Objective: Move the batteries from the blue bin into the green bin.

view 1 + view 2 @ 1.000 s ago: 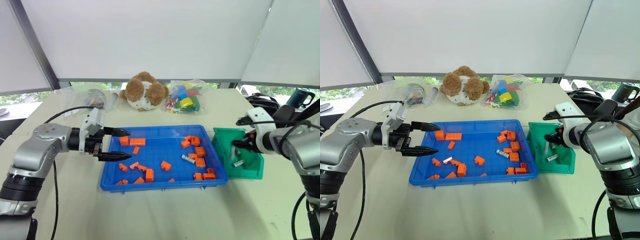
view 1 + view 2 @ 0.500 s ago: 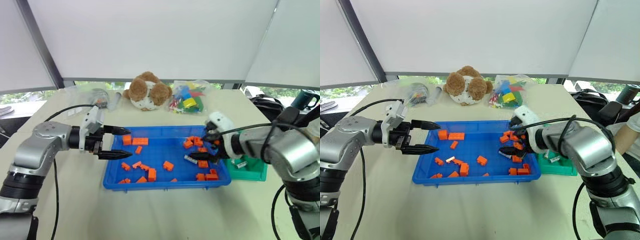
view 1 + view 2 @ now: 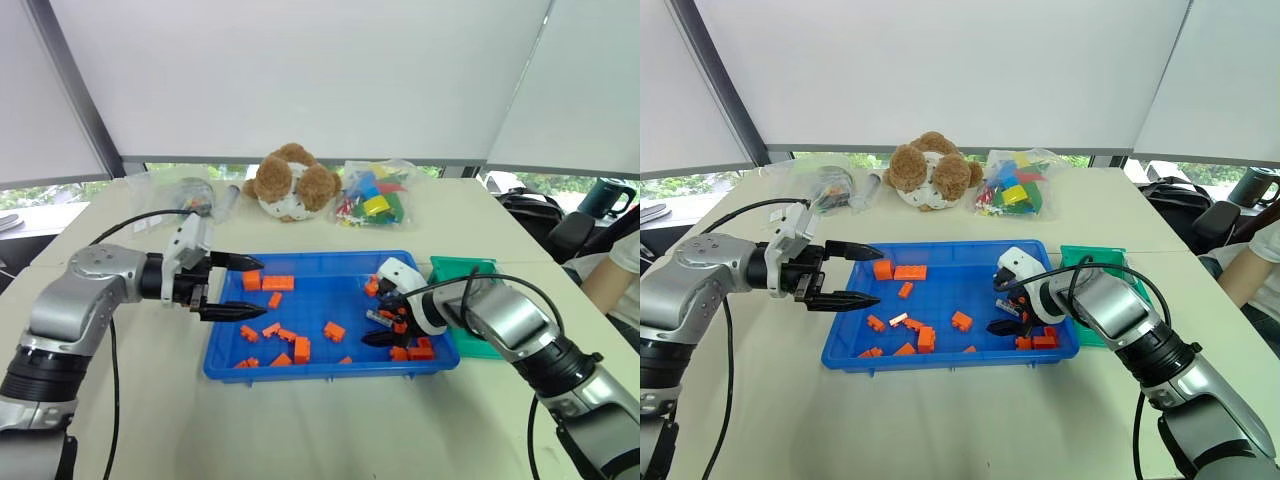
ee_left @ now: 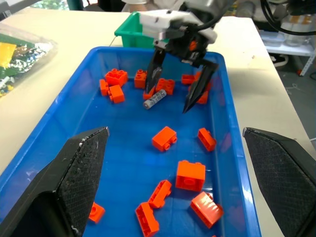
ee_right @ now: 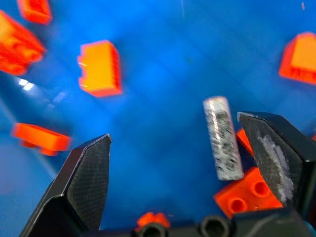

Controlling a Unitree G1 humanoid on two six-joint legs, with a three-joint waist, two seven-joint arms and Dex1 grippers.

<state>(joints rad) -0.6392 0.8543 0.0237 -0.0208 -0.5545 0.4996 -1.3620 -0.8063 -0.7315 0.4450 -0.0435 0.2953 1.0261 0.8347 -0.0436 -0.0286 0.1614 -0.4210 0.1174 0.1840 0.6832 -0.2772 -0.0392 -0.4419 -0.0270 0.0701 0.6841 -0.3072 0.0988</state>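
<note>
One small silver-grey cylindrical battery [image 4: 156, 98] lies in the right half of the wide, shallow bright-blue plastic bin [image 3: 300, 372], among orange toy bricks [image 3: 332, 331]. Right gripper [image 4: 178, 90] hangs over it, jaws apart, empty. Left gripper [image 3: 238, 287] hovers at the bin's left edge, jaws apart; teal-green plastic bin [image 3: 447, 267] sits at centre right.

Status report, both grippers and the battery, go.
Right gripper open, poised over battery in blue bin. Left gripper open, empty, at bin's left edge. Orange bricks crowd the battery.

A cream table [image 3: 300, 420] is seen. The blue bin [image 3: 330, 370] lies mid-table; just right of it, the green bin [image 3: 455, 267]; behind it, a plush toy [image 3: 291, 182] and bagged bricks [image 3: 372, 195].
</note>
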